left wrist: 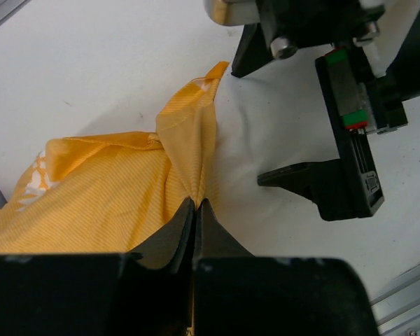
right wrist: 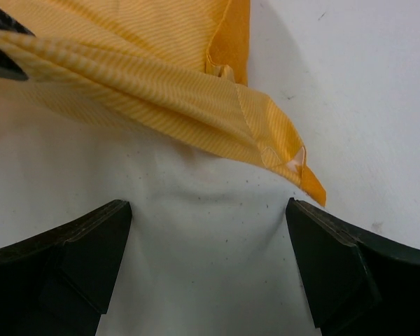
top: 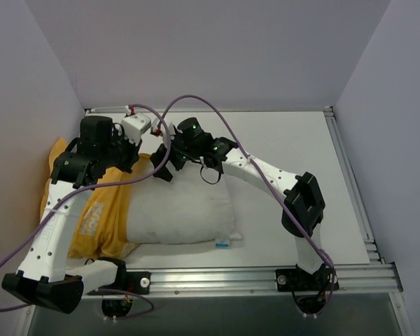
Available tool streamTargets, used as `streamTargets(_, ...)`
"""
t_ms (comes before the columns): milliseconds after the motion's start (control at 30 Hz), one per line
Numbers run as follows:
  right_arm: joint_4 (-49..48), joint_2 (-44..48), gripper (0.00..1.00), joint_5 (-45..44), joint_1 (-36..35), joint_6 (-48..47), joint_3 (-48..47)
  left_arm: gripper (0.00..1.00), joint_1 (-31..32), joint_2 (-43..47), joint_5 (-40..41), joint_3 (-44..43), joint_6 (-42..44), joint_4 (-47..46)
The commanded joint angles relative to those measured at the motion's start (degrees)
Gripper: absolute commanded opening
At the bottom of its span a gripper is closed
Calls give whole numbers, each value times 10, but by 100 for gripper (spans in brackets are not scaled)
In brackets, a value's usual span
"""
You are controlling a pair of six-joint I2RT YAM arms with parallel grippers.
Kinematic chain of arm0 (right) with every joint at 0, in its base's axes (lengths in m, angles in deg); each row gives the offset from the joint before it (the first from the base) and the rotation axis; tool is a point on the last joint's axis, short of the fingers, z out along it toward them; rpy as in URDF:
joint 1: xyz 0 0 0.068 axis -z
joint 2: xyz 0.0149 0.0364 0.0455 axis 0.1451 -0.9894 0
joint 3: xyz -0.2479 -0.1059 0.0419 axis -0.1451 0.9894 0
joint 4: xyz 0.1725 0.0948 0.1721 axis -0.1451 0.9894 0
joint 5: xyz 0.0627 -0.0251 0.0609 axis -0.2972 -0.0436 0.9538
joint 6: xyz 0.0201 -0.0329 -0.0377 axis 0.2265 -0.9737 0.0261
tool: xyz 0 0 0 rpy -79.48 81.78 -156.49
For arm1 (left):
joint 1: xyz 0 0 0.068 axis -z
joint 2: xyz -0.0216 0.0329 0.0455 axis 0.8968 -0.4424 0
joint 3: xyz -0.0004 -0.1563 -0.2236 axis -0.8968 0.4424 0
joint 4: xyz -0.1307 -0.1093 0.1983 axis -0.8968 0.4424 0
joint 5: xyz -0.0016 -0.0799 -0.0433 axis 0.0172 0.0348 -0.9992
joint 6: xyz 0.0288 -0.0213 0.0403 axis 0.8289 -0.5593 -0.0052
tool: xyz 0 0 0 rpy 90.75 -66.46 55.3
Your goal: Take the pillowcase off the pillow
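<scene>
**White bench (top: 287, 140), enclosed by pale lilac walls (top: 196, 49) on three sides, with an aluminium rail (top: 231, 276) along its near edge.** The white pillow (top: 182, 210) lies left of centre. The orange pillowcase (top: 101, 217) is bunched over its left end. The left fingers (left wrist: 182, 231) are clenched on a fold of the pillowcase edge. The right fingers (right wrist: 91, 245) are spread wide and released, over the bare pillow.

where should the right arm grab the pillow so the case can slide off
Pinch the pillow at its bare white far edge beside the case hem, coming down from above. The right gripper straddles that plump fabric with open jaws, and the left gripper is shut on the hem, so this grip should anchor the pillow without trapping orange cloth.
</scene>
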Motion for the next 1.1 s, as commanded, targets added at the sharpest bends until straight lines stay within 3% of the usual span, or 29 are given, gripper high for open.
streamTargets(0,-12,-8,100,-13,-4,-25,-73,2,-4,24,-32,-64,-14,-57)
streamTargets(200,11,-39,100,12,-1,-32,-65,2,-10,23,-29,-79,-25,-58)
streamTargets(367,-57,-35,100,29,-4,-6,46,2,-13,24,-9,-66,-31,-69)
streamTargets(500,-72,-15,100,-15,-16,-3,119,2,-17,23,21,-56,-32,-75)
streamTargets(833,-102,108,100,-37,-53,24,304,2,-43,12,106,6,-30,-121)
streamTargets(1067,-135,84,100,-23,-94,61,376,2,-50,10,110,27,-31,-132)
